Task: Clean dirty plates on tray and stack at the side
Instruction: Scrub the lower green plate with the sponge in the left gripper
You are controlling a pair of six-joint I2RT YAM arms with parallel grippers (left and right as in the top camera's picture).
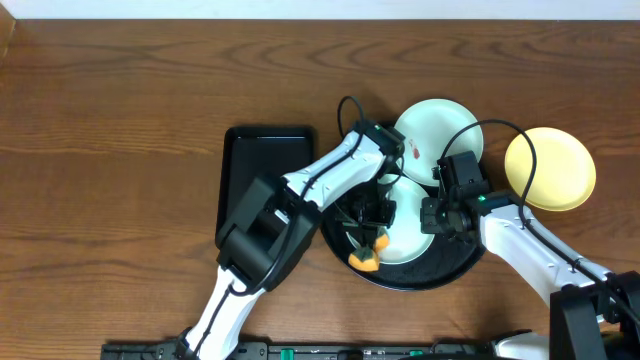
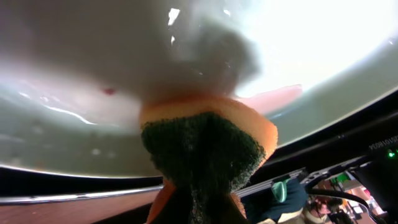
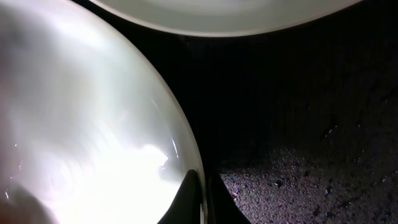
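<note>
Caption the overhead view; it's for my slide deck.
Left gripper presses a sponge onto a plate in the tray; right gripper holds its rim; yellow plate sits aside.

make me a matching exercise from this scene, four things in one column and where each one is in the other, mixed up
Things
1. yellow plate
2. sponge
3. rectangular tray
4. right gripper

Places
a. held in the left gripper
b. on the table, right of the round tray
c. shut on the rim of the mint-white plate in the round tray
d. on the table, left of the round tray

Pairs: 1-b, 2-a, 3-d, 4-c
</note>
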